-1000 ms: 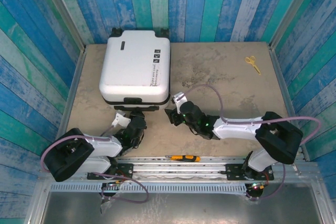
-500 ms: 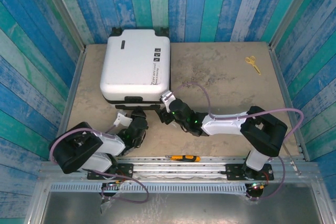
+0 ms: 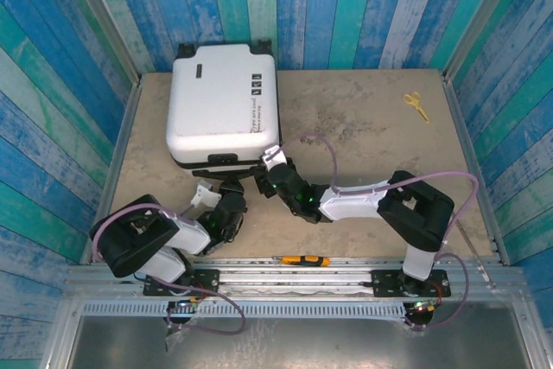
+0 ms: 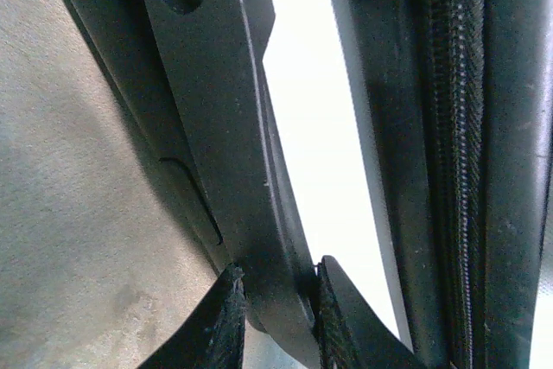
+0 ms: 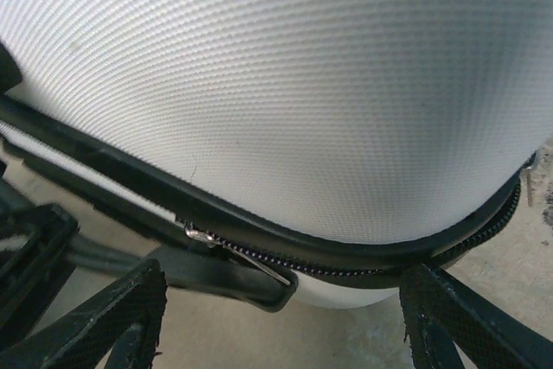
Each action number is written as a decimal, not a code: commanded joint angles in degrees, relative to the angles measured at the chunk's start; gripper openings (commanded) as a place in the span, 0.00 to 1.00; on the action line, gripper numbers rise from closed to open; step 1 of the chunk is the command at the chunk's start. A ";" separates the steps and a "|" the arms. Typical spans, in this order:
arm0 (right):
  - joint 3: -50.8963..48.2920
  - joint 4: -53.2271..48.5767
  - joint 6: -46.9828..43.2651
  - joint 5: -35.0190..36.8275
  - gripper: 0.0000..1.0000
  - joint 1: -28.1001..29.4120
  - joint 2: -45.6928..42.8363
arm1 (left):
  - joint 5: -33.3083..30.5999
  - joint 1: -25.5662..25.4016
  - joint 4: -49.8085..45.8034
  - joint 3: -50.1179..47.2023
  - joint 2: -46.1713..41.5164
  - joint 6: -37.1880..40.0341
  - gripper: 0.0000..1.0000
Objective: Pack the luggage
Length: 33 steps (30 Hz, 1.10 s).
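The white hard-shell luggage (image 3: 223, 105) lies closed and flat at the back left of the table. My left gripper (image 3: 226, 184) is at its near edge, shut on the black side handle (image 4: 246, 205), with both fingertips pressed against it (image 4: 276, 317). My right gripper (image 3: 263, 177) is open at the near right corner of the luggage. In the right wrist view the textured white shell (image 5: 302, 84) is close ahead, and the metal zipper pull (image 5: 233, 252) hangs on the black zipper between the spread fingers (image 5: 112, 317), which touch nothing.
Yellow scissors (image 3: 416, 105) lie at the back right of the table. An orange and black tool (image 3: 301, 260) rests on the rail between the arm bases. Blue plank walls close in the table on three sides.
My right arm has swung left and brought its gripper up to the luggage's near right corner. The luggage has shifted slightly toward the back. The left gripper keeps its hold on the handle.
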 commanded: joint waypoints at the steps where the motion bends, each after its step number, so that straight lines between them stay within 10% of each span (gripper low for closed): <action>1: 1.50 4.26 2.92 -1.43 0.69 0.24 4.55 | 6.21 -3.00 -3.04 0.48 2.05 4.19 0.00; 11: -2.71 12.14 -2.50 -10.76 0.01 0.34 1.73 | 5.21 -3.13 -1.99 1.12 3.04 3.42 0.00; 27: -16.46 6.94 -0.56 -10.08 0.02 -0.22 -14.71 | 6.71 -3.15 7.02 3.31 9.42 5.26 0.00; 30: -18.11 6.67 -0.27 -11.31 0.38 -2.09 -16.78 | 7.50 -3.12 10.40 3.39 12.30 4.81 0.00; 33: -18.00 7.23 -2.90 -15.88 0.53 -4.12 -16.31 | 8.17 -3.14 12.32 3.69 14.88 4.31 0.00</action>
